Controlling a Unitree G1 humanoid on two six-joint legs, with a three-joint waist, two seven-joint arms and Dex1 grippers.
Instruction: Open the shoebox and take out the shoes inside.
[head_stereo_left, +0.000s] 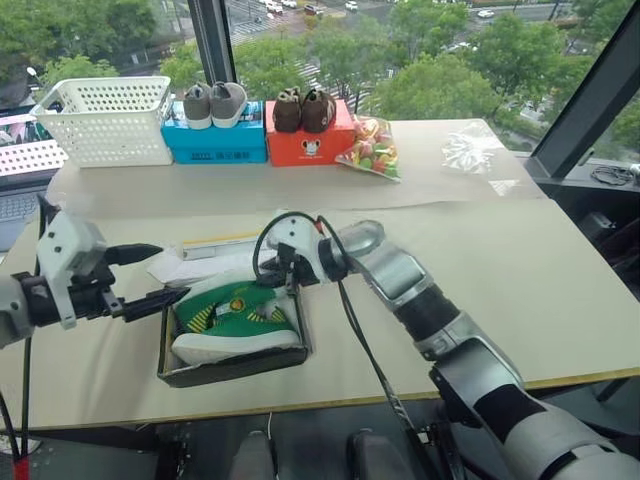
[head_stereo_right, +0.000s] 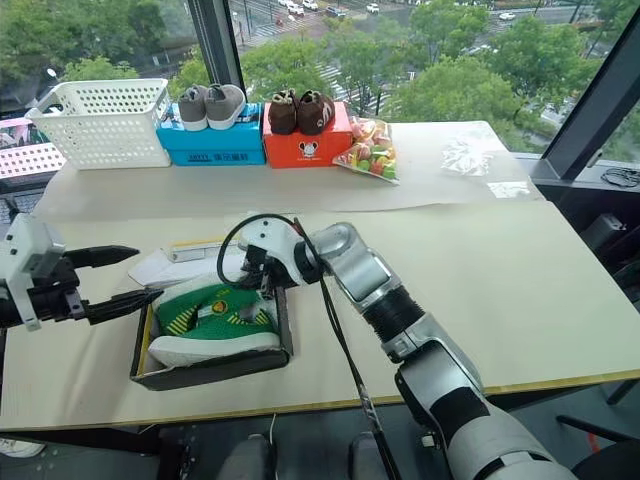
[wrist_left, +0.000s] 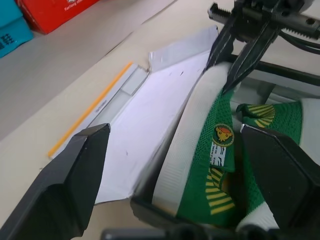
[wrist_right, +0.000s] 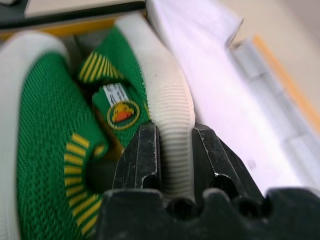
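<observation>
- Nearest the lens, lower centre of the head view: shoebox (head_stereo_left: 232, 367), lid off, near the table's (head_stereo_left: 560, 300) front edge, with the shoes (head_stereo_left: 235, 322) lying inside on their sides.
- Right gripper (wrist_right: 175, 150): fingers narrowed onto the white sole edge of the far shoe, pinching rubber rather than the upper.
- Left gripper (head_stereo_left: 150, 275), left of frame: fingers spread wide, holding nothing, tips just beside the box's left wall.
- Likely risk: thin grip on a ribbed sole slipping during the lift, dropping the shoe back or dragging the light box along.
- White wrapping paper (wrist_left: 150, 120) behind the box could snag.
</observation>
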